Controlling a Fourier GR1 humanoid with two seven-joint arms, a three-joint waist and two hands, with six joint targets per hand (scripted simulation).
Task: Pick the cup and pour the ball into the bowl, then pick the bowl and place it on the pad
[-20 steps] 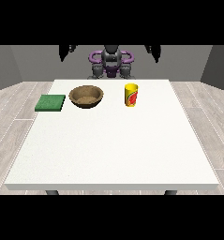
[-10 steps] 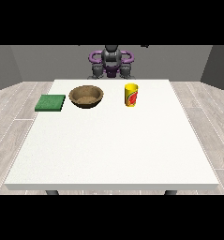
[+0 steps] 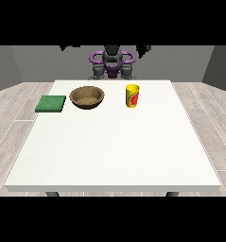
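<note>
White and broad, the large rectangular table (image 3: 114, 151) fills most of my view, with the robot (image 3: 112, 64) small behind its far edge. On the far part of the tabletop I see three things in a row. At the view's left lies the flat square green pad (image 3: 51, 103), near the table's left edge. Just beside it to the right sits the round brown wooden bowl (image 3: 87, 97), apart from the pad. Further right, well apart from the bowl, the yellow cup with a red mark (image 3: 132, 96) stands upright. I cannot see the ball.

Both hands are raised high, away from the table: the hand at the view's left (image 3: 69, 47) and the hand at the view's right (image 3: 145, 49) show only as dark shapes at the top, and I cannot tell how their fingers lie.
</note>
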